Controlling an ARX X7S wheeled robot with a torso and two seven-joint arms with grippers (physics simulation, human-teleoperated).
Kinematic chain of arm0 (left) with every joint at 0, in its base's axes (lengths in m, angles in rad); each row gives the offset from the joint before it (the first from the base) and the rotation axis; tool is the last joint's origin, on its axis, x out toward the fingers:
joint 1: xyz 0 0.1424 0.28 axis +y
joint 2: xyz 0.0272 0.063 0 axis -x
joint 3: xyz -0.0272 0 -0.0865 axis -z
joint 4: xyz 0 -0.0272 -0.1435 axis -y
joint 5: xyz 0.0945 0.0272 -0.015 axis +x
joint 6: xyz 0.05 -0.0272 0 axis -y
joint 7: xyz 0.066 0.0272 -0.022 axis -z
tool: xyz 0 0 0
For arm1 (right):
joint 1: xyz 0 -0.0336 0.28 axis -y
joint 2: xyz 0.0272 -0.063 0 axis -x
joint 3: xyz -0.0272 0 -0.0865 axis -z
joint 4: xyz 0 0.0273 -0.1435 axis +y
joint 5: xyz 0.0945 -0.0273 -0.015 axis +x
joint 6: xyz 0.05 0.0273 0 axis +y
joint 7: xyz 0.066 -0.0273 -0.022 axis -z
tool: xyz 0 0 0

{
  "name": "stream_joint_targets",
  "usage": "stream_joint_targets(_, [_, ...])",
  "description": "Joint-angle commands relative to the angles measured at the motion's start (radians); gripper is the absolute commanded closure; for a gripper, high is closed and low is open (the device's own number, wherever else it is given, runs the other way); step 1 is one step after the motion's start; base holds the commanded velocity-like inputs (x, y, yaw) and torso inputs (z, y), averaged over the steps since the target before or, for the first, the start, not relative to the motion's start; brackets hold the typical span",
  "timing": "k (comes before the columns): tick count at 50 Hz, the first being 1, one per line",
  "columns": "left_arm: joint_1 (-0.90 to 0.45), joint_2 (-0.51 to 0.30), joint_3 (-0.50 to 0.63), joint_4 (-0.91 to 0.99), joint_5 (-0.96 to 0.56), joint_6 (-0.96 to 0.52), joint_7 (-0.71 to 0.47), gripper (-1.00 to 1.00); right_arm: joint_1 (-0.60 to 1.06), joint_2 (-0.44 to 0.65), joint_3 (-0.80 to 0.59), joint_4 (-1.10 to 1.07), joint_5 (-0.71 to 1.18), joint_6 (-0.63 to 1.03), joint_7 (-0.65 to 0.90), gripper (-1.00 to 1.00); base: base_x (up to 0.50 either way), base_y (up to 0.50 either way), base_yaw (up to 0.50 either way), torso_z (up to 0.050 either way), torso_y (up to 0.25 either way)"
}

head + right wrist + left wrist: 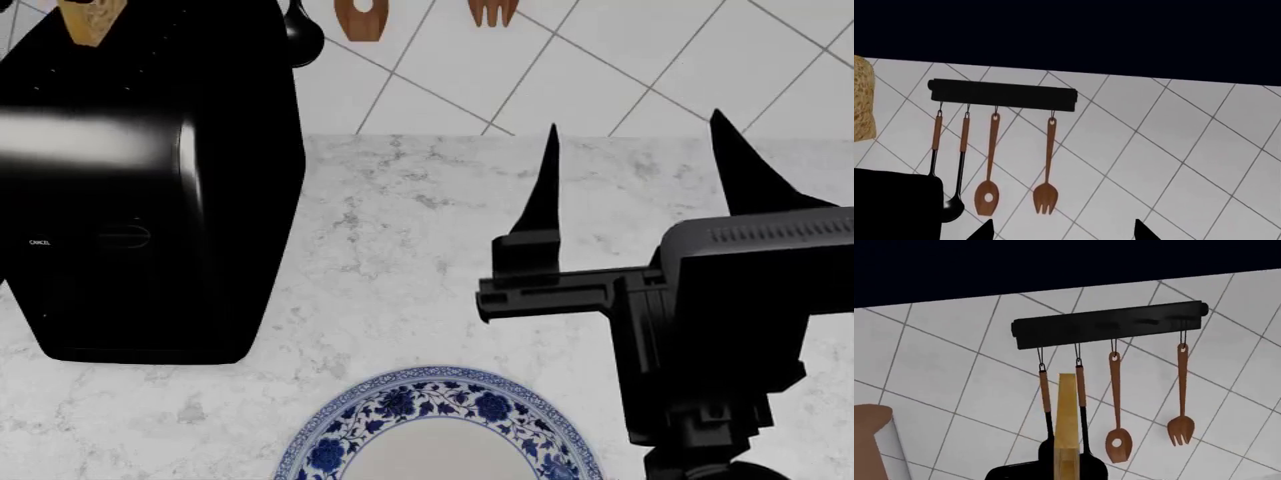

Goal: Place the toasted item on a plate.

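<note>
The toasted item stands edge-on in the left wrist view as a golden slab, and my left gripper is shut on it, with a black finger on each side. In the right wrist view its porous face hangs above the black toaster, with a gap between them. In the head view only a corner of it shows. The plate, with a blue floral rim, lies at the counter's near edge. My right gripper hovers open and empty beyond the plate, to its right.
The black toaster fills the left of the marble counter. On the tiled wall behind, a black rail holds several wooden-handled utensils. A brown-topped pale object shows at the edge of the left wrist view.
</note>
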Motion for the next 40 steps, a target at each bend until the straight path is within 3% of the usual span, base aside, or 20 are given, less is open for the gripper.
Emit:
stream_joint_targets(1, [0.031, 0.03, -0.05, 0.249, -0.088, -0.173, -0.043, 1.0, 0.007, 0.002, -0.005, 0.0, 0.004, 0.002, 0.004, -1.0, 0.0, 0.0, 0.0, 0.0, 0.0])
stream_joint_targets(13, [0.032, 0.089, -0.11, 0.435, -0.203, -0.333, -0.105, 1.0, -0.018, 0.008, 0.005, -0.003, 0.008, -0.015, 0.008, -1.0, 0.0, 0.0, 0.0, 0.0, 0.0])
stream_joint_targets(16, [0.025, 0.08, -0.13, 0.436, -0.341, -0.335, -0.211, 1.0, -0.017, 0.008, 0.004, -0.003, 0.008, -0.016, 0.01, -1.0, 0.0, 0.0, 0.0, 0.0, 0.0])
stream_joint_targets(21, [0.016, 0.06, -0.173, 0.432, -0.735, -0.333, -0.516, 1.0, -0.024, 0.011, 0.007, -0.008, 0.007, -0.016, 0.015, -1.0, 0.0, 0.0, 0.0, 0.0, 0.0])
stream_joint_targets(30, [0.048, 0.091, -0.179, 0.466, -0.882, -0.312, -0.645, 1.0, -0.028, 0.017, 0.009, -0.019, 0.01, -0.011, 0.022, -1.0, 0.0, 0.0, 0.0, 0.0, 0.0])
stream_joint_targets(40, [0.067, 0.11, -0.209, 0.441, -1.245, -0.261, -0.963, 1.0, -0.033, 0.033, 0.017, -0.041, 0.012, 0.005, 0.032, -1.0, 0.0, 0.0, 0.0, 0.0, 0.0])
